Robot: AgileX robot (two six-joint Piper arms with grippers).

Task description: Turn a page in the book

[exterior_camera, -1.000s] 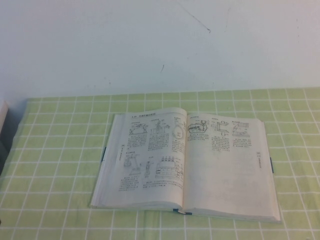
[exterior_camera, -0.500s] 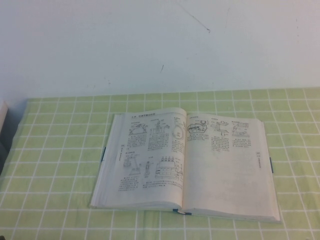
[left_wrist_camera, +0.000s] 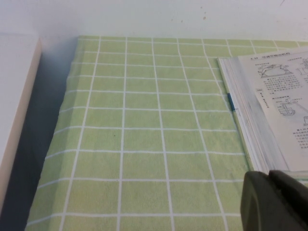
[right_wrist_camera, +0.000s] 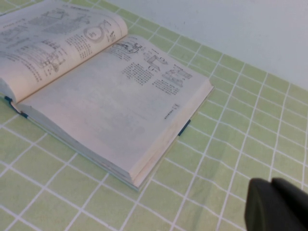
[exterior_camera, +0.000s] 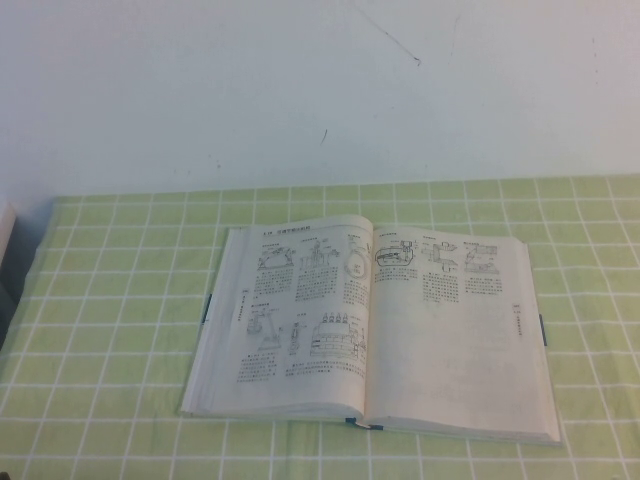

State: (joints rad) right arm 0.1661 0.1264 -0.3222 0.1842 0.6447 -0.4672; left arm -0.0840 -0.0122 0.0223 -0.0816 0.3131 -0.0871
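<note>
The book lies open and flat on the green checked cloth, with dark teal cover edges showing at its sides and spine. Its left-hand page carries rows of small machine drawings with text. Its right-hand page has drawings along the top only. No leaf is lifted. Neither gripper shows in the high view. My left gripper is shut and empty, beside the book's left edge. My right gripper is shut and empty, above the cloth off the book's right side.
The green checked cloth covers the table up to a white wall. A white block stands beyond the cloth's left edge, also seen in the high view. A dark gap lies between it and the cloth.
</note>
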